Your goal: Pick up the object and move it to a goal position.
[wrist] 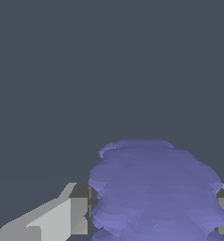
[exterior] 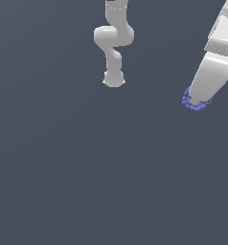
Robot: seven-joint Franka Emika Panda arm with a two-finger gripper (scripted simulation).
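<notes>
Violet-blue object (wrist: 156, 193) between fingers (wrist: 78, 209), hand (exterior: 198, 99) tilted — closed on it

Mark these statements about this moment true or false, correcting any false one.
1. The violet-blue object sits between the hand's fingers. True.
2. The object is red and smooth. False: it is violet-blue and bumpy.
3. In the exterior view, the object lies toward the right. True.
4. In the wrist view, the object lies far from the fingers. False: it fills the gap between them.
</notes>
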